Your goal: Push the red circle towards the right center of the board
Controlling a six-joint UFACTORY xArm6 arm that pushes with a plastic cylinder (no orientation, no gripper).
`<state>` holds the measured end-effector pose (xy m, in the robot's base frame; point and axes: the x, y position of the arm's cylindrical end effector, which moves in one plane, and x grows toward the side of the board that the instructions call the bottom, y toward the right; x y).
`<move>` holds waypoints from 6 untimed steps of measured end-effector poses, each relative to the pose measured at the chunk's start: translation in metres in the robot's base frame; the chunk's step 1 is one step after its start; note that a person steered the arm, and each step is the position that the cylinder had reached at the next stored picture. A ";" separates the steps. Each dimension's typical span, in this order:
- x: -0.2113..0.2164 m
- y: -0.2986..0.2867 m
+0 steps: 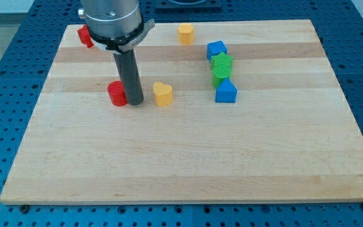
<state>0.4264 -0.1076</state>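
Upper left of the frame: a red block (84, 35), shape unclear, partly hidden behind the arm's housing at the board's (188, 157) top-left corner.

Left of centre: the red circle (117, 93), a short cylinder. My tip (135, 102) stands just beside it on the view's right, touching or all but touching; contact cannot be confirmed. No gripper on this rig, only a bare rod, so there is nothing to open, close or hold.

Just right of the tip: a yellow heart (162, 93), near but apart.

Top centre: a yellow block (185, 33), shape unclear.

Right of centre: a column running down the frame, a blue block (217, 50), a green star (221, 63), a second green block (220, 76) and a blue block (225, 92), touching or nearly so.

Step, as I judge it: positioning, not yet pushing. The tip is on the wrong side of the circle for a rightward shove.

Next move calls for rounding the circle to the view's left, then pushing right. The heart and the lower blue block sit close to that line; a path slightly lower in the frame looks safer.
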 end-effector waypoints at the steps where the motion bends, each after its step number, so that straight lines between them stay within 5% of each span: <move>1: -0.011 0.000; 6: -0.003 -0.018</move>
